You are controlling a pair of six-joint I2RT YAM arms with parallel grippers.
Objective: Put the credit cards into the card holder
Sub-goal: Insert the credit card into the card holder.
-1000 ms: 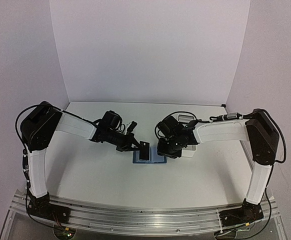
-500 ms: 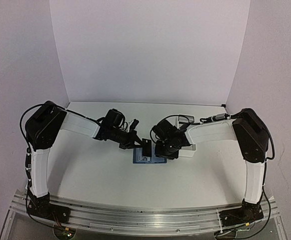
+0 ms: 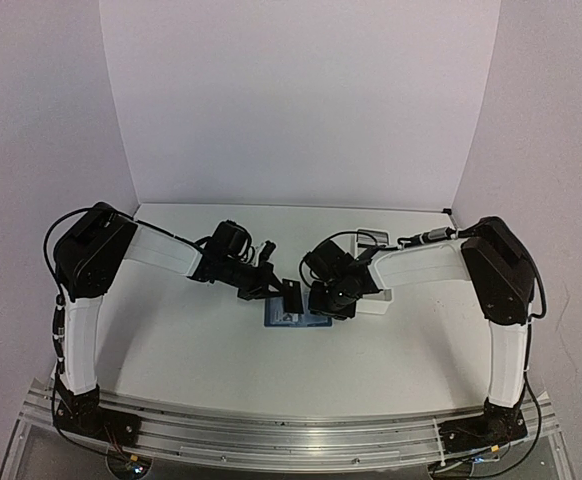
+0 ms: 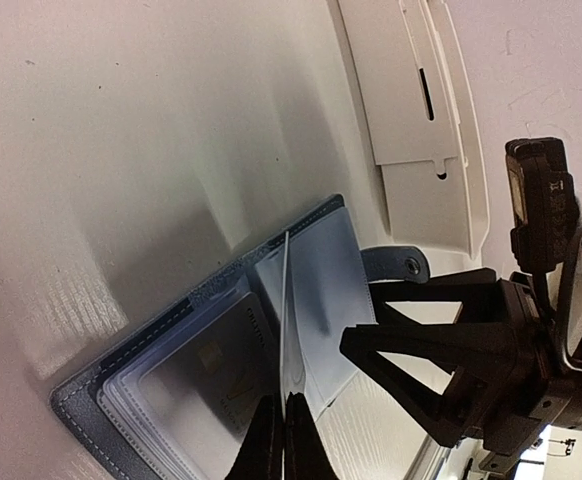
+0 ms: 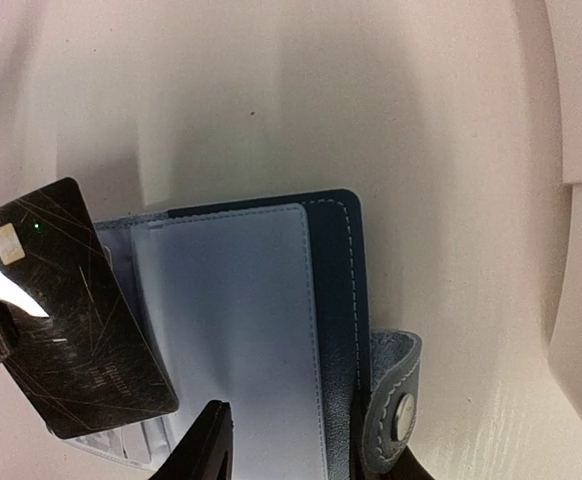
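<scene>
Top external: left fingers [image 4: 261, 450], reaching inward, pinch dark card [image 5: 76, 310] — right fingers [image 5: 206, 445] open over card holder [image 5: 233, 320].

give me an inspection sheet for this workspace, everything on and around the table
surface: white table, no spills seen
job's things: card holder lies open, snap tab unfastened; pale card already in a slot; dark card held tilted above the holder's other page
clutter: long white tray beside the holder
grippers: left gripper shut on the dark card; right gripper with jaws parted over the holder's tab-side page, contact unclear
cables: black cables run along both arms
surroundings: white walls; metal rail at the near edge
</scene>
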